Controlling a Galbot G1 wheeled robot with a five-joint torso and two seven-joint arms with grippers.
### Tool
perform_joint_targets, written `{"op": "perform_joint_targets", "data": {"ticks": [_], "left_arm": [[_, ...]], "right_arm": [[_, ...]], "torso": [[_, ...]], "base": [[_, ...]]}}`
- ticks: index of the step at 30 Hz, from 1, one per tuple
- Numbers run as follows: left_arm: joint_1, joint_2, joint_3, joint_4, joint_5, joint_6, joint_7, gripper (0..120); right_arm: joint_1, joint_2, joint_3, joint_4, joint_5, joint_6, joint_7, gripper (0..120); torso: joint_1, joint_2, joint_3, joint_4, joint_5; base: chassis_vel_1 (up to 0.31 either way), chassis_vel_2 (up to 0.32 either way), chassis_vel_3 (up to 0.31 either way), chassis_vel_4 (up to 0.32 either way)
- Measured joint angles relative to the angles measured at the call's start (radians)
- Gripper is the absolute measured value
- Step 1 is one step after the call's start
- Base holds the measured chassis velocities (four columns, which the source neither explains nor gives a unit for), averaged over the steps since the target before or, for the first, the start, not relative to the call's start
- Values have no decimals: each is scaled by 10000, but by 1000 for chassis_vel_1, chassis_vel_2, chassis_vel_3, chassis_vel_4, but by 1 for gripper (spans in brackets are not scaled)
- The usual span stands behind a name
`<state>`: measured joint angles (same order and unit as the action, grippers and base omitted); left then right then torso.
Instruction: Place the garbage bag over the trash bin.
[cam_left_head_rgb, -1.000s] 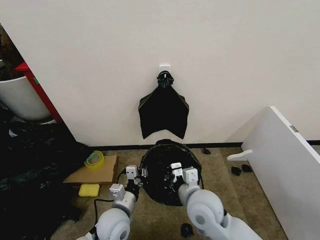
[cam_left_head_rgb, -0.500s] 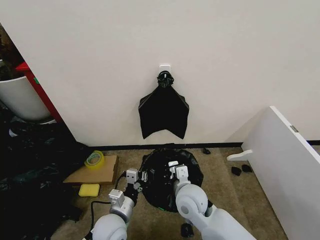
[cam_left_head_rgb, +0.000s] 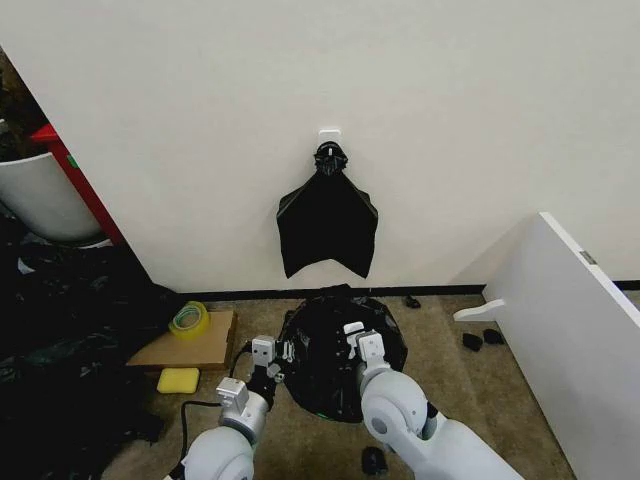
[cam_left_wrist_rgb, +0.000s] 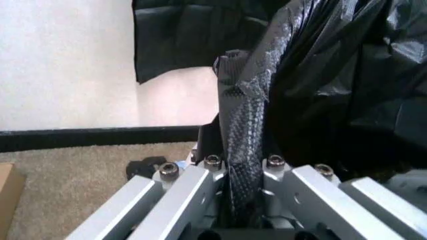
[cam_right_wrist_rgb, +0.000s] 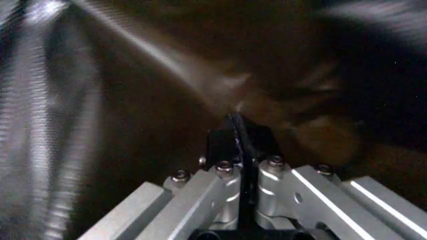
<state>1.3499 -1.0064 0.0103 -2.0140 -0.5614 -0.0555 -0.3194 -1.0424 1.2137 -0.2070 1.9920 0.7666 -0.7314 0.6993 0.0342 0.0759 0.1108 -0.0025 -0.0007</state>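
Your garbage bag (cam_left_head_rgb: 335, 352) was sitting on the tan carpet (cam_left_head_rgb: 450, 400) close to the wall's black baseboard, right below the flat bunch of black bags (cam_left_head_rgb: 327, 228) hanging off the white wall hook (cam_left_head_rgb: 330, 133). It looked like a rounded, glossy black lump, all crinkles and little highlights, with a sliver of green showing at its near bottom edge. I couldn't make out any white bin under it, so no idea whether the plastic was over anything.

Your left gripper (cam_left_head_rgb: 277, 360) was at the bag's left side, and in the left wrist view the left gripper (cam_left_wrist_rgb: 245, 165) was clenched on a twisted fold of the bag, a shiny textured strip running up between the fingers (cam_left_wrist_rgb: 230, 85).

Your right gripper (cam_left_head_rgb: 352, 338) was on the bag's top right part. In the right wrist view the right gripper (cam_right_wrist_rgb: 243, 145) had its fingers (cam_right_wrist_rgb: 220, 142) pressed together with a thin edge of black film pinched between them, dark plastic all round.

Off to the left on the carpet, a flat cardboard piece (cam_left_head_rgb: 190, 345) carried a tape roll (cam_left_head_rgb: 188, 318), with a yellow sponge (cam_left_head_rgb: 179, 380) just in front of it. A white board (cam_left_head_rgb: 575, 340) leaned at the right.
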Motion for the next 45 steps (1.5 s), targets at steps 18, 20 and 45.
{"op": "perform_joint_targets", "data": {"ticks": [18, 20, 45], "left_arm": [[101, 215, 12, -336, 69, 69, 118, 1], [99, 227, 32, -351, 64, 79, 125, 1], [83, 310, 155, -366, 54, 107, 260, 1]], "right_arm": [[166, -229, -268, -1218, -978, 0, 56, 0], [161, -157, -398, -1215, -1004, 0, -29, 0], [-43, -488, 25, -752, -1543, 23, -501, 0]], "torso": [[0, 0, 0, -3, 0], [0, 0, 0, -1, 0], [0, 0, 0, 0, -1]], "base": [[0, 0, 0, 0], [0, 0, 0, 0], [0, 0, 0, 0]]}}
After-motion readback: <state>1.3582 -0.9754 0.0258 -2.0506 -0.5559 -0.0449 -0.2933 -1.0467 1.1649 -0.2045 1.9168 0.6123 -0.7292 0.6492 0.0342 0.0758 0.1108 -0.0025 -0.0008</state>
